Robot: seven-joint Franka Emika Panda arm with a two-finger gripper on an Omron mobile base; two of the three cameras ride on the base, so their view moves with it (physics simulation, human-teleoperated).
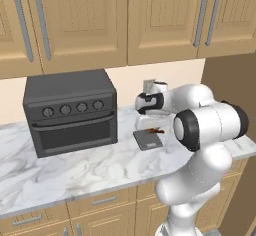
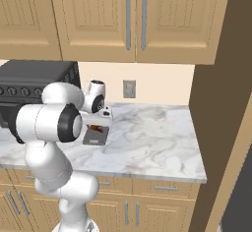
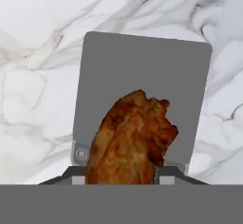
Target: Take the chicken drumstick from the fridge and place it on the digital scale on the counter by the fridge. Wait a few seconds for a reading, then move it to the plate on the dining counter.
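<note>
while clamped on the chicken drumstick (image 3: 130, 140), hand (image 3: 122, 178) sits over the digital scale (image 3: 142, 71), frame center, marble bench (image 3: 38, 76) below.

A home kitchen — rendered. The marble table (image 1: 75, 172) carries a black toaster oven (image 1: 70, 111) with a row of knobs. Above the oven hang light wooden wall cabinets (image 1: 80, 22) with long silver handles; below the table run matching drawers (image 1: 102, 201). Right of the oven, a wall socket (image 2: 129, 89) sits on the cream backsplash — plainly domestic.
</note>
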